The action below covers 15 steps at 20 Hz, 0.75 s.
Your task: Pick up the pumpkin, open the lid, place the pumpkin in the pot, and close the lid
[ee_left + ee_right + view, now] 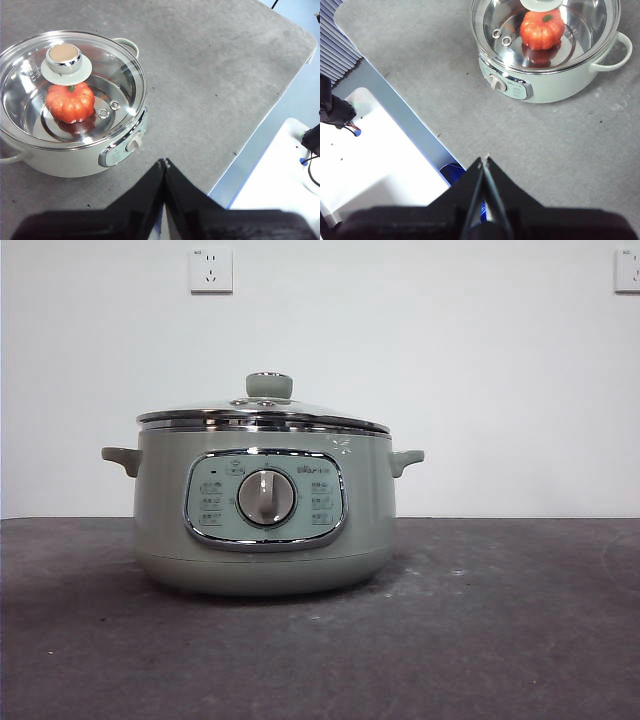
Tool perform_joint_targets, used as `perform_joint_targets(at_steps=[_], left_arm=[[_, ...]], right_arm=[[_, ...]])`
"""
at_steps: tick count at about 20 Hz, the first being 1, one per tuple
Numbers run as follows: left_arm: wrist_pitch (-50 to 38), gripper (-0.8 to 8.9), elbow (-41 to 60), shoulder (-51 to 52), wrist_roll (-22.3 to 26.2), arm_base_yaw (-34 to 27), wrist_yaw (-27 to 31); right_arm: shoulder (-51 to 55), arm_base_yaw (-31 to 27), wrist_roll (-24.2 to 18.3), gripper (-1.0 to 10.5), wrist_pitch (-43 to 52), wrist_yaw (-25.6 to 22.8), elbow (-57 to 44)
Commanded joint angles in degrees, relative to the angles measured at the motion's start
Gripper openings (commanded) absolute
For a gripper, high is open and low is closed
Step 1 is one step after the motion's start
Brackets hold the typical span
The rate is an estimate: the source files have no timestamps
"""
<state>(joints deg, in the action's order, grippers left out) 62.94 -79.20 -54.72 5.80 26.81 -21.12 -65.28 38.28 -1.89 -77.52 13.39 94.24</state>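
With the lid (70, 90) seated on the pot (265, 510), the pumpkin (70, 102) sits upright inside, stem up; left gripper (164, 162) and right gripper (485, 161) both closed, empty, well clear.

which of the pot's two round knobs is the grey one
The grey one is the control dial on the front panel of the sage-green electric cooking pot. The other knob, pale sage-green, sits on top of the clear glass lid.
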Motion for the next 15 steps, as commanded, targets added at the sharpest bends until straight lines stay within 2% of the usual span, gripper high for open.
perform_joint_targets(at_steps=[1, 2, 4, 8, 12, 15], left_arm=[[-2.05, -0.04, -0.02, 0.55, 2.21, -0.98, 2.82], [-4.63, -0.03, 0.07, 1.79, 3.72, -2.69, 4.66], [-11.23, -0.03, 0.57, 4.39, 6.23, -7.23, 4.33], [-26.1, -0.03, 6.27, 12.74, 6.49, -17.11, 4.68], [-44.41, -0.03, 21.9, 23.3, 6.45, -22.77, 10.21], [-53.42, -0.03, 36.2, 31.54, 5.25, -24.57, 10.64]], right_arm=[[0.11, 0.09, 0.5, 0.0, -0.92, 0.02, 0.02], [0.11, 0.09, 0.5, 0.0, -0.92, 0.02, 0.02], [0.11, 0.09, 0.5, 0.0, -0.94, 0.02, 0.02], [0.11, 0.09, 0.48, 0.0, -0.94, 0.0, 0.02], [0.2, 0.09, 0.5, 0.0, -0.92, 0.0, 0.02], [0.22, 0.09, 0.5, 0.0, -0.94, 0.0, 0.02]])
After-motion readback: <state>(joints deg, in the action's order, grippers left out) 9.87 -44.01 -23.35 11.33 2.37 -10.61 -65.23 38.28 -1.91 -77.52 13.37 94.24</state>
